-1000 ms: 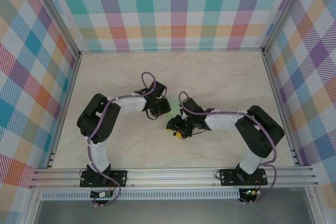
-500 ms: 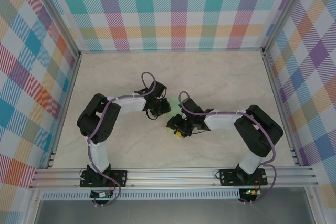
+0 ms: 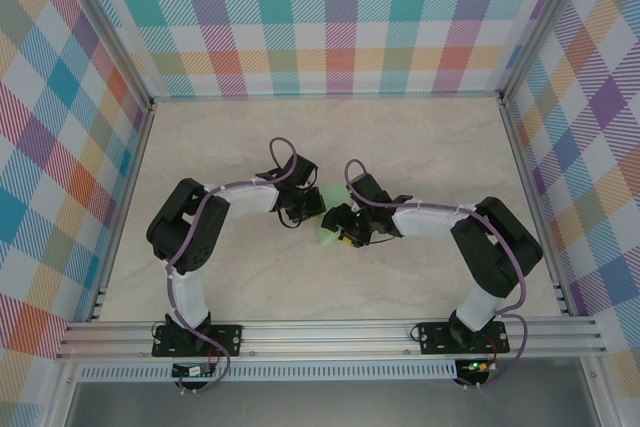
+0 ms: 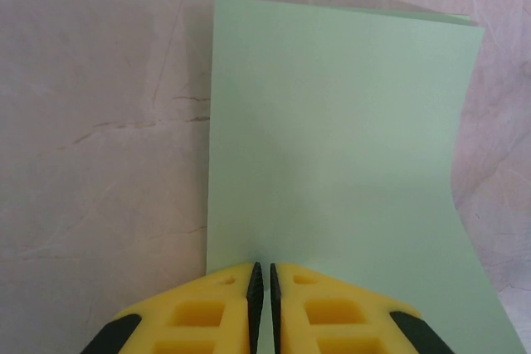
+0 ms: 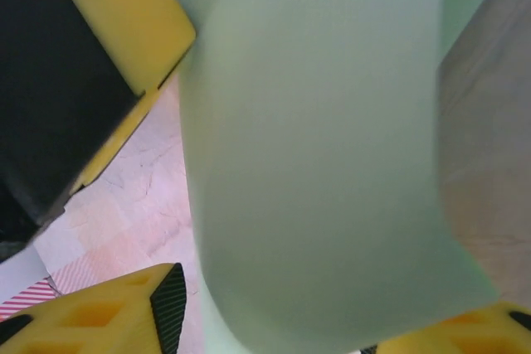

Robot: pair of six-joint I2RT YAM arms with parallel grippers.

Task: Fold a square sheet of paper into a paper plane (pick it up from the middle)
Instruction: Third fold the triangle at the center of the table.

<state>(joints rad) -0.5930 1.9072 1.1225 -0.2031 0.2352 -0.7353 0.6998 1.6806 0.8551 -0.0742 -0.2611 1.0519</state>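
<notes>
Left gripper (image 3: pixel 308 209) sits just left of the table's (image 3: pixel 420 137) middle, its arm bent in from the near left corner. In its wrist view the two yellow fingers (image 4: pixel 199 314) are pressed together, with only a thin dark slit between them, and they press down on top of the paper plane (image 4: pixel 332 147). From there the light green paper runs away from the jaws as a flat, straight-sided folded piece. A second layer peeks out along its far edge, and its right side flares outward close to the gripper. It lies over the pale marbled tabletop.

From above, the paper plane (image 3: pixel 325 237) shows as a small green patch at the middle of the table, between the two grippers and partly covered by them.

Right gripper (image 3: pixel 340 230) is just right of that patch, facing the left one, with its arm reaching in from the near right corner. In its own wrist view the right gripper's (image 5: pixel 332 296) jaws stand spread. One black-padded fingertip (image 5: pixel 168 300) is at the lower left, with a sliver of table showing between it and the paper. The other finger is at the lower right, partly under the sheet. The paper bows up between them, blurred and close to the lens, and the left gripper's yellow and black body is at the upper left of that view.
</notes>
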